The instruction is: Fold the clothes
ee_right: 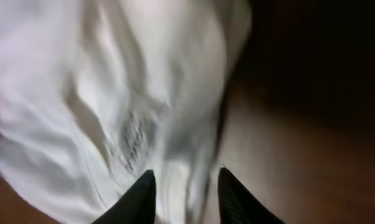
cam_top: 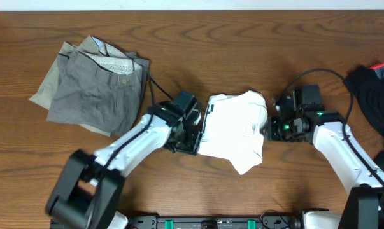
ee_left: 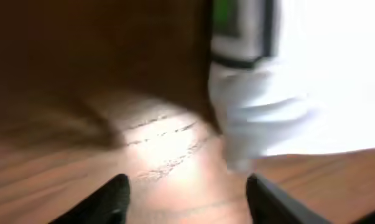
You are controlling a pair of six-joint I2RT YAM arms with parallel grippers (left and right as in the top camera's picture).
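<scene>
A white T-shirt (cam_top: 233, 130) lies folded into a compact, rumpled bundle at the centre of the wooden surface (cam_top: 242, 38), flanked by two robot arms. The cloth is creased in soft ridges. One corner trails out toward 5 o'clock, and a faint grey marking shows near its 3 o'clock side. The right wrist view also catches that marking among the folds.

The left gripper (ee_left: 187, 198) sits at the shirt's 9 o'clock edge with its fingers (ee_left: 115, 199) spread wide over bare wood and nothing between them. In the blurred left wrist view the white fabric lies beyond them toward 1 o'clock.

The right gripper (ee_right: 184, 198) sits at the shirt's 3 o'clock edge, its fingers a little apart with white cloth visible in the narrow gap. Whether the fabric touches either finger cannot be told.

Grey-khaki trousers (cam_top: 96, 89) lie in a loose fold at 10 o'clock, well apart from the shirt, with a button and a strip of patterned lining showing at the waistband. A black garment (cam_top: 376, 95) is heaped at the 3 o'clock edge of the surface, partly out of view.
</scene>
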